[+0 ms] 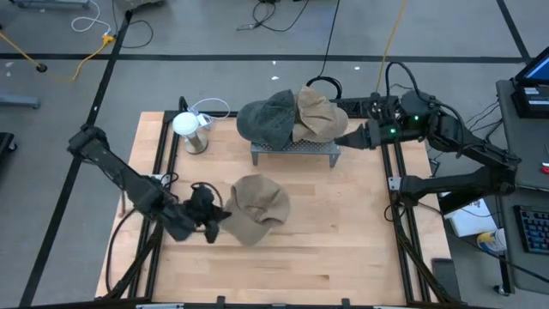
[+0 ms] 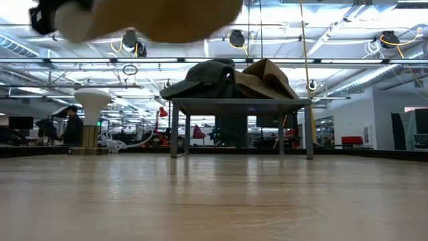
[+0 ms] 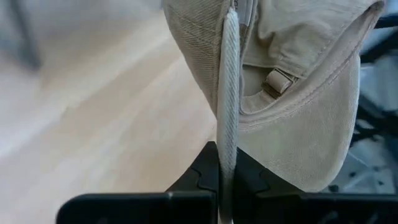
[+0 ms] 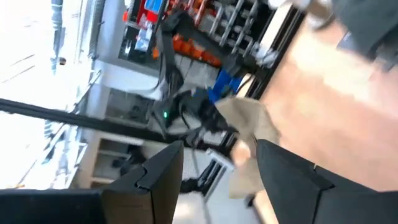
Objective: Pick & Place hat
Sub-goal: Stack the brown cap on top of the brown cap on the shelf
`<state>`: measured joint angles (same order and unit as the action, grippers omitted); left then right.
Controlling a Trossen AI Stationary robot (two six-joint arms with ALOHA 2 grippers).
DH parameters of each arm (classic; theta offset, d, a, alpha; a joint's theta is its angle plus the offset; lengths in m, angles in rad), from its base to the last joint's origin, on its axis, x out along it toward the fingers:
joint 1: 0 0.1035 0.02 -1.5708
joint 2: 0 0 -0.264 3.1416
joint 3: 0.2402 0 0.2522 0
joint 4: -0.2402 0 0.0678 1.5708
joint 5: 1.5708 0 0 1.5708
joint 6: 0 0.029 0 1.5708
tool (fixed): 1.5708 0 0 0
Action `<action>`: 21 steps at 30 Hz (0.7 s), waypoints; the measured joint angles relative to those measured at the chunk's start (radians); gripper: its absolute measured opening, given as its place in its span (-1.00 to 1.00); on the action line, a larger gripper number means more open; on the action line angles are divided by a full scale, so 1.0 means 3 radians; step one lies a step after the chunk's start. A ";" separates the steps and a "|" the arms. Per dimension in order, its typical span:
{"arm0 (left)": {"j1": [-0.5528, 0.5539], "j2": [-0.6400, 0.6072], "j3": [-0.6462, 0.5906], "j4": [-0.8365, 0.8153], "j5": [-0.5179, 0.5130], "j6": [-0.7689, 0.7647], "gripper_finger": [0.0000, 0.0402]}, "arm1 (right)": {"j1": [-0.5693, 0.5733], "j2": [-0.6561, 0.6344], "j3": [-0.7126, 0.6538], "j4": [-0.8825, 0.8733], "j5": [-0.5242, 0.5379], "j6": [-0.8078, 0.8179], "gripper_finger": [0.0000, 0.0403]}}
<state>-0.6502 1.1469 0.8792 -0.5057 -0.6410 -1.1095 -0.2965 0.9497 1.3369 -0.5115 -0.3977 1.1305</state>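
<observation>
Wooden table point(image 1: 343, 240), apparently workshop behind; left hand point(image 1: 212, 225) clamps tan hat point(image 1: 257, 208), right hand point(image 1: 350, 137) open.

Wooden table point(image 1: 343, 232), bare boards over most of it. White mushroom-shaped stand point(image 1: 190, 130) upright near the far left corner, white cable point(image 1: 214, 109) looped beside it. Yellow cable point(image 1: 81, 58) and black cables point(image 1: 274, 15) on the grey floor beyond. Keyboard point(image 1: 532, 227) at right edge.
</observation>
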 joint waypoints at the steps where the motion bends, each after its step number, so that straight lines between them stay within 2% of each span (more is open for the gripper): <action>1: 0.0000 -0.0085 0.0000 0.0115 -0.0038 0.0234 -0.96 | 0.0055 -0.0003 0.0000 0.0006 -0.0001 0.0064 -0.03; 5: 0.0000 -0.0388 0.0000 0.0609 -0.0225 0.1151 -0.96 | 0.0295 0.0004 0.0001 0.0042 0.0031 0.0245 -0.03; 13: 0.0000 -0.0867 0.0000 0.2002 -0.0348 0.3249 -0.96 | 0.0876 0.0102 -0.0015 0.0195 0.0604 0.0543 -0.03; 16: 0.0007 -0.0983 0.0000 0.2477 -0.0347 0.3881 -0.96 | 0.1049 0.0182 -0.0190 0.0842 0.0637 0.0678 -0.03; 21: 0.0010 -0.1059 0.0000 0.3124 -0.0347 0.4701 -0.96 | 0.1284 0.0434 -0.0776 0.2893 0.0786 0.1130 -0.03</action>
<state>-0.6472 0.8291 0.8791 0.4316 -0.7452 0.3008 0.0886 1.0798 1.1041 0.3565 -0.1619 1.4694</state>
